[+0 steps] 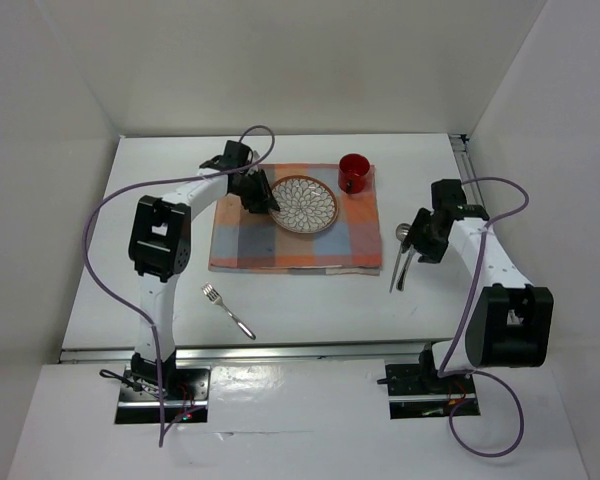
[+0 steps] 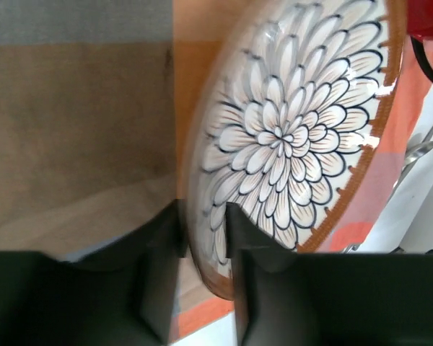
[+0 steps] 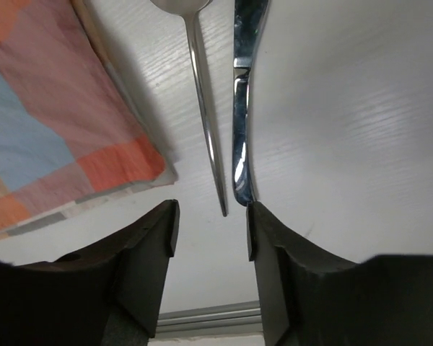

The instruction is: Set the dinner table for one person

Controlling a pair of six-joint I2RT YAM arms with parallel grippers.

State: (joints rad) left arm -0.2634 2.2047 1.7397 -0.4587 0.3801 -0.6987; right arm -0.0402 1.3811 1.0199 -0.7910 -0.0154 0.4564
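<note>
Bench (image 1: 310,310), white and rail-edged, fills the overhead view and carries everything. A checked mat (image 1: 250,245) lies at its middle, with a patterned plate (image 1: 305,205) and a red mug (image 1: 353,172) on it. A fork (image 1: 228,310) lies alone on bare bench nearer the left arm's base.

Left wrist view: the left jaws stand parted astride the plate's near rim, one finger outside over the mat, one over the petal pattern.

Right wrist view: the right jaws are open and empty. They point at the handle ends of a spoon (image 3: 206,122) and a knife (image 3: 243,108), which lie side by side on the bench just beside the mat's corner.
</note>
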